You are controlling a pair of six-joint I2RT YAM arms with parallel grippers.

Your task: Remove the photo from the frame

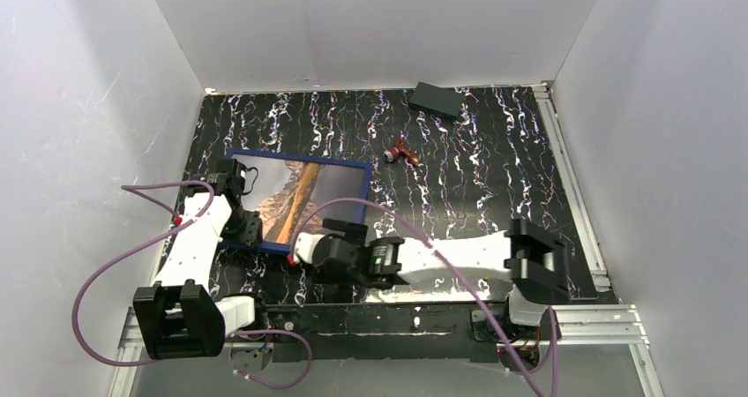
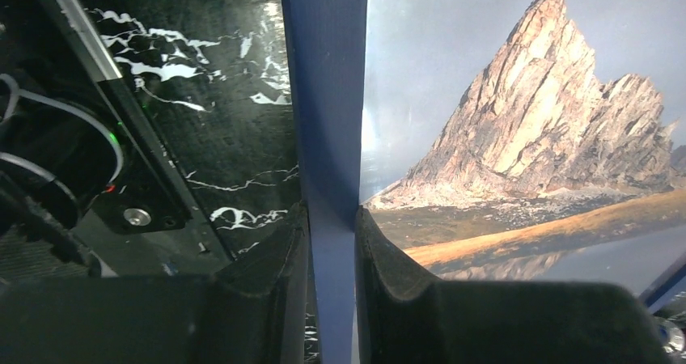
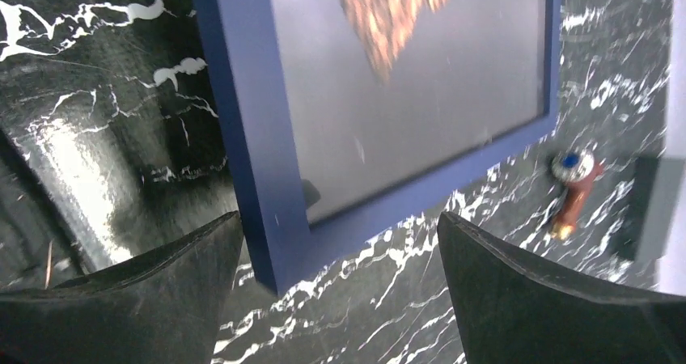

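**Supervisor:** Where is the photo?

**Operator:** The photo (image 1: 300, 198) sits inside the frame (image 1: 300, 159), picture side up, on the left half of the tabletop (image 1: 494, 176).

**Supervisor:** And your left arm?

**Operator:** My left end effector (image 2: 332, 218) is clamped on the frame's navy border, on its near side. In the wrist view the border runs straight between both fingers (image 2: 271, 259), which are pressed against it.

**Supervisor:** The right one?

**Operator:** My right end effector (image 3: 338, 218) is spread wide at the frame's near right corner. One finger is just beside the outer edge and the other is out over the marble. I cannot tell whether either touches.

**Supervisor:** Anything else out there?

**Operator:** A small red-brown tool (image 1: 401, 151) lies past the frame's far right corner. A black block (image 1: 438, 99) sits near the back wall.
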